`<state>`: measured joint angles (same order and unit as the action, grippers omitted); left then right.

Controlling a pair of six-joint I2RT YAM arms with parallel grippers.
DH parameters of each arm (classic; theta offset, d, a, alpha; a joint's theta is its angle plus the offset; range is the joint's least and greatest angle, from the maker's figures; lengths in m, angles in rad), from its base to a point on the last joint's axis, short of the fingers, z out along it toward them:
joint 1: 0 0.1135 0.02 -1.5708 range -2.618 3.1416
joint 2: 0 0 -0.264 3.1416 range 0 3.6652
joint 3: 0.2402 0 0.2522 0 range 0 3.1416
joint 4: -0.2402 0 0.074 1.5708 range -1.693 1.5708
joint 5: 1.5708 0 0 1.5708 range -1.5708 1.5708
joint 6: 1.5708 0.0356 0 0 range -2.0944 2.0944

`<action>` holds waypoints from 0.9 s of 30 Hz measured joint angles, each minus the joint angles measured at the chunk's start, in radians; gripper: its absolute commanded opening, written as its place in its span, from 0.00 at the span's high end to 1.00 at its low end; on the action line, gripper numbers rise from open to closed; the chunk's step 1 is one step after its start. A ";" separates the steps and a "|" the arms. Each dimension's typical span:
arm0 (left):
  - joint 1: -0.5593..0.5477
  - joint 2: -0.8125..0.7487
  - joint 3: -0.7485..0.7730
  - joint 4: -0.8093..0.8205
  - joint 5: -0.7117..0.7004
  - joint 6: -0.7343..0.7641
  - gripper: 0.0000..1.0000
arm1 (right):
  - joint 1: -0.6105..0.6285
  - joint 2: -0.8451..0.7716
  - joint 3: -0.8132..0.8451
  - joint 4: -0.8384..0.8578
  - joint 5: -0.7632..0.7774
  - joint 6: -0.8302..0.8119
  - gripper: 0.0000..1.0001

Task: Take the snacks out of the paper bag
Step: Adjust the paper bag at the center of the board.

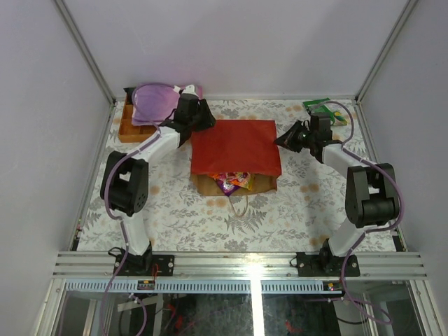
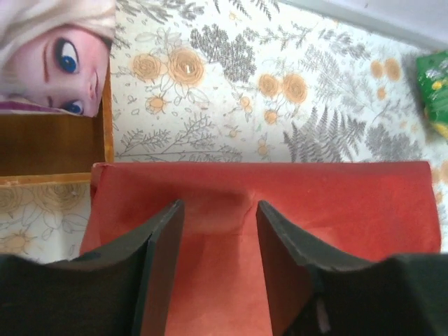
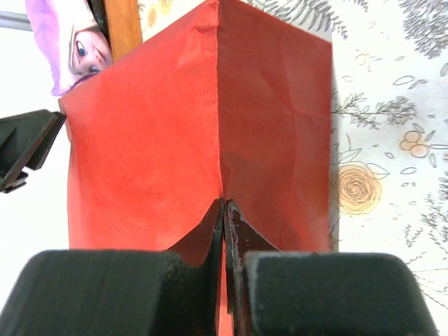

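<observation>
The red paper bag [image 1: 236, 145] lies on the table with its brown mouth toward the near side. Glossy purple and orange snacks [image 1: 233, 182] show in the mouth. My left gripper [image 1: 206, 119] is open at the bag's far left corner. In the left wrist view its jaws [image 2: 217, 206] stand apart over a raised fold of the red paper [image 2: 343, 203]. My right gripper [image 1: 281, 140] is at the bag's right edge. In the right wrist view it [image 3: 224, 204] is shut on the bag's creased edge [image 3: 140, 140]. A green snack packet [image 1: 323, 108] lies at the far right and also shows in the left wrist view [image 2: 435, 84].
A wooden box [image 1: 129, 129] with a purple cloth [image 1: 154, 101] stands at the far left, close behind my left gripper. The box [image 2: 49, 143] and the cloth's printed face [image 2: 56, 56] show in the left wrist view. The bag's loop handle [image 1: 238, 206] lies toward the near side.
</observation>
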<state>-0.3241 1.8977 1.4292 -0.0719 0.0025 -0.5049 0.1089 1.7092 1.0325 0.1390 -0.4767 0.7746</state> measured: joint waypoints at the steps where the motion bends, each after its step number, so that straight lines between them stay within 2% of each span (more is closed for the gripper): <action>1: -0.002 -0.009 -0.001 -0.002 -0.009 0.006 0.33 | -0.006 -0.008 -0.001 -0.001 0.006 -0.001 1.00; 4: -0.006 -0.054 -0.020 -0.011 -0.045 0.010 0.18 | -0.023 -0.030 -0.007 -0.008 0.024 -0.008 1.00; 8: 0.011 -0.136 -0.080 -0.039 -0.098 0.003 0.10 | -0.054 -0.045 -0.019 -0.021 0.031 -0.015 1.00; 12: 0.039 -0.194 -0.170 -0.052 -0.117 -0.013 0.09 | -0.084 -0.061 -0.038 -0.023 0.048 -0.016 1.00; 18: 0.053 -0.172 -0.229 -0.059 -0.072 -0.033 0.13 | -0.097 -0.064 -0.040 -0.024 0.060 -0.018 1.00; 27: 0.063 -0.143 -0.246 0.006 0.054 -0.091 0.05 | -0.099 -0.057 -0.052 -0.002 0.038 -0.014 1.00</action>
<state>-0.2611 1.7550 1.1835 -0.0654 0.0566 -0.5961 0.0097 1.6520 0.9802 0.1375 -0.4389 0.7609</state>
